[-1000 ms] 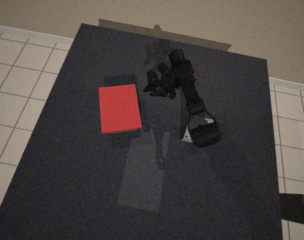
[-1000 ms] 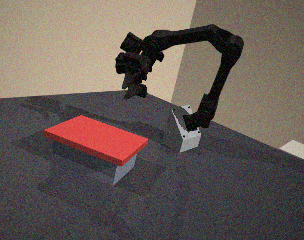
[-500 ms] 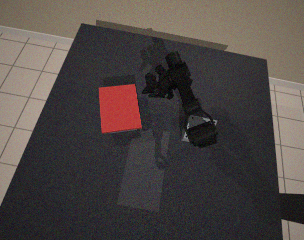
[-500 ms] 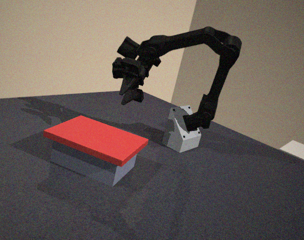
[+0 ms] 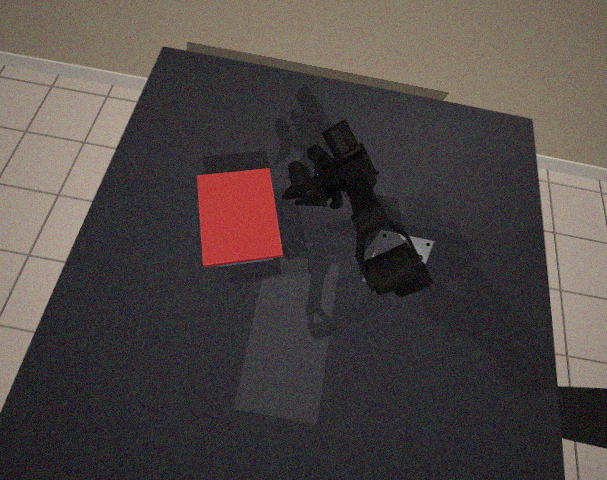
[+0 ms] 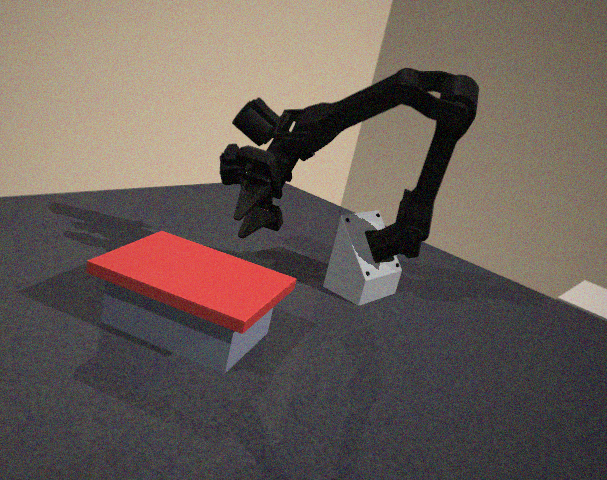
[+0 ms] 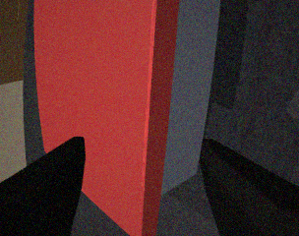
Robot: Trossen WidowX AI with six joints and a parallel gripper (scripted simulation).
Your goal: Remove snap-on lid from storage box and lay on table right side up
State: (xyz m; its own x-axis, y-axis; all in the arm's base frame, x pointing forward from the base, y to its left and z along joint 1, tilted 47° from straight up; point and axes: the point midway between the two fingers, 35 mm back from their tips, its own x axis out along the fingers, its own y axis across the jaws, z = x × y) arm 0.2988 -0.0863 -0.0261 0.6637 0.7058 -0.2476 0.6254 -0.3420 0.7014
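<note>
the red snap-on lid (image 5: 239,217) (image 6: 189,279) (image 7: 97,98) sits flat on top of the grey-blue storage box (image 6: 163,322) (image 7: 191,98), its rim reaching out past the box walls. in the top view the lid hides nearly all of the box, with only a thin strip of it showing along the lower edge. the box stands on the dark table (image 5: 138,361) (image 6: 396,387), well in from the table's edges.

the gripper (image 5: 289,187) (image 6: 239,227) is partly open, about halfway, and has hold of nothing. its fingers point down and toward the lid, above the table and near the long side of the lid that faces the arm base, touching neither lid nor box. in the wrist view the dark fingertips frame the lid's edge: one overlaps the red top face, the other lies to the box's outer side.

the black arm (image 5: 368,206) (image 6: 365,105) arches up and over from a light grey wedge-shaped base (image 5: 425,246) (image 6: 344,268), which stands on the table apart from the box. shadows fall across the table around the box. beyond the table are a beige wall (image 5: 344,41) (image 6: 138,93) and a pale tiled floor (image 5: 50,155).
</note>
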